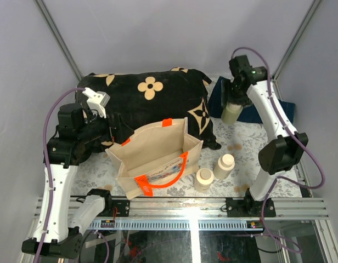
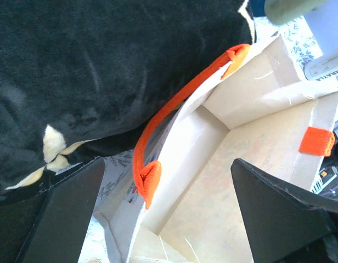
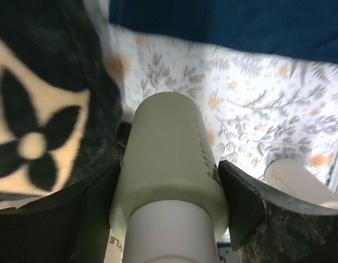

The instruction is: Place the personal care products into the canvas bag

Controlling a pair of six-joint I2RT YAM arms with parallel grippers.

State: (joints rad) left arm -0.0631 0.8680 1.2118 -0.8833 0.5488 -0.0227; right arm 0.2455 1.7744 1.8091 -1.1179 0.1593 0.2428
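Observation:
The canvas bag [image 1: 158, 156] stands open at the table's middle, its orange handles [image 2: 158, 118] hanging over the rims and its beige inside [image 2: 240, 164] showing. My left gripper [image 1: 113, 131] hovers open at the bag's left rim, and its jaws straddle the bag's wall [image 2: 169, 219]. My right gripper [image 1: 232, 105] is shut on one personal care product, an olive-tan bottle [image 1: 230, 115] with a cream cap [image 3: 169, 235], beside the cushion's right end. Both fingers [image 3: 240, 203] press the bottle's sides [image 3: 169, 159]. Two more bottles [image 1: 204, 178] [image 1: 224, 166] stand upright right of the bag.
A black cushion with tan flowers [image 1: 152, 98] lies behind the bag and touches its back. A folded dark blue cloth [image 1: 218, 101] sits at the back right, under the right arm. A floral tablecloth [image 1: 240, 137] covers the table, with a metal rail [image 1: 191, 208] along the near edge.

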